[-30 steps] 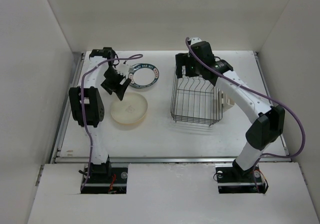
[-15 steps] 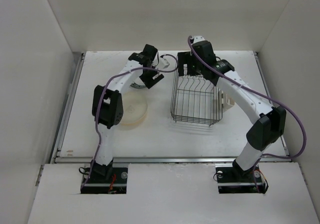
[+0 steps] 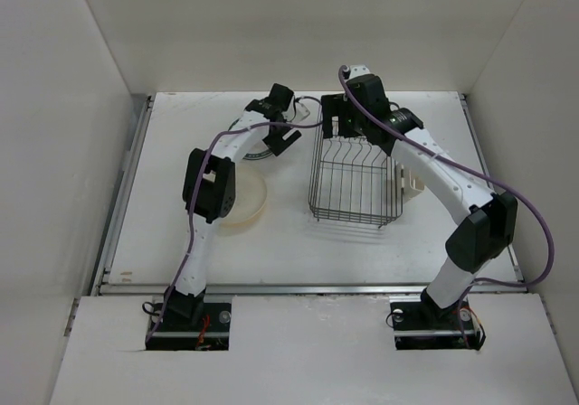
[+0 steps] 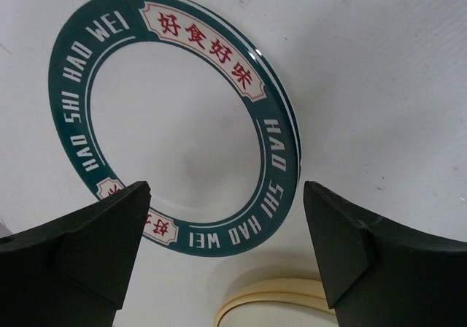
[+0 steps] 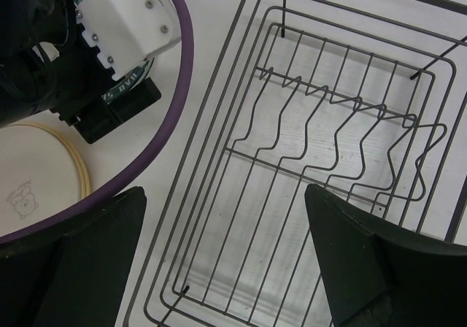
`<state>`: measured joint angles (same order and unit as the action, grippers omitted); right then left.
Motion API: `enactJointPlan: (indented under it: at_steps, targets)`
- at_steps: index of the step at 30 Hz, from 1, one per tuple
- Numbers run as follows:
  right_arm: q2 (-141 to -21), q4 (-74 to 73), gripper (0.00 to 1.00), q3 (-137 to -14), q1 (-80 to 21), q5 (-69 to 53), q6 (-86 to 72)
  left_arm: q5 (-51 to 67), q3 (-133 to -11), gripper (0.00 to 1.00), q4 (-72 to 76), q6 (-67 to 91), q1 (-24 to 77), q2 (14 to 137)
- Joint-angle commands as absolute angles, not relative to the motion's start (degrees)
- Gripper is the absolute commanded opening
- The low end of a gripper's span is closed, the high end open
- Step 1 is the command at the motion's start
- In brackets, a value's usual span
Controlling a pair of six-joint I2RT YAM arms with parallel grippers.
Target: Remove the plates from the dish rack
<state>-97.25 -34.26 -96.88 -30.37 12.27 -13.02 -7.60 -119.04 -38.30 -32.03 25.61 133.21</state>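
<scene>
On the white surface (image 3: 298, 251), left of the rectangular black wire dish rack (image 3: 355, 181), a glossy green-rimmed plate (image 4: 175, 119) and a matte cream plate (image 3: 251, 197) lie flat, side by side. The left tool (image 4: 226, 195) hovers over the green-rimmed plate, jaws apart; the right tool (image 5: 225, 195) hangs above the rack, jaws apart.

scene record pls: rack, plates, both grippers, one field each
dish rack: on table, no plates inside
green-rimmed plate: flat on table, left of dish rack, lettered HAO SHI HAO WEI
cream plate: flat on table, nearer the arm bases
left gripper: open, empty, above green-rimmed plate
right gripper: open, empty, above dish rack's far edge
</scene>
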Motion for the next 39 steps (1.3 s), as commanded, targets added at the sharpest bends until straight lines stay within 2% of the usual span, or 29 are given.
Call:
enactJointPlan:
  at_steps: [1,4,11,15,18,23,26,33,39]
  targets:
    - [-97.3,-32.4,0.95,-98.2,-30.8,13.2,-12.7,-10.7,-122.0,0.84,-38.2,-30.1,26.1,134.5]
    - [-97.9,-33.0,0.95,-99.3,-30.8,13.2,-12.1,-9.9,-121.9,0.84,-39.6,-29.3,25.5,134.5]
    - [-99.1,-33.0,0.95,-101.1,-30.8,12.0,-12.1,-4.5,-117.1,0.87,-38.2,-27.5,25.0,124.6]
    - [-99.6,-33.5,0.95,-101.6,-30.8,11.5,-12.1,-0.4,-123.4,0.89,-47.0,-23.7,24.4,119.8]
    - [-99.0,-33.5,0.95,-101.6,-30.8,11.5,-12.1,2.2,-122.1,0.89,-52.5,-23.2,23.8,114.2]
    - [-97.3,-33.5,0.95,-99.8,-30.8,11.0,-12.1,4.0,-107.8,0.88,-61.1,-26.4,23.8,106.2]
    - [-96.2,-33.0,0.95,-98.4,-30.8,10.4,-12.1,4.0,-98.0,0.84,-62.8,-26.9,23.8,104.3]
    - [-94.2,-33.0,0.95,-96.6,-30.8,10.4,-12.7,4.7,-82.2,0.84,-53.4,-24.2,23.8,101.4]
    - [-91.6,-32.4,0.95,-94.7,-30.8,12.0,-12.7,0.9,-75.2,0.83,-45.4,-22.6,23.8,102.5]
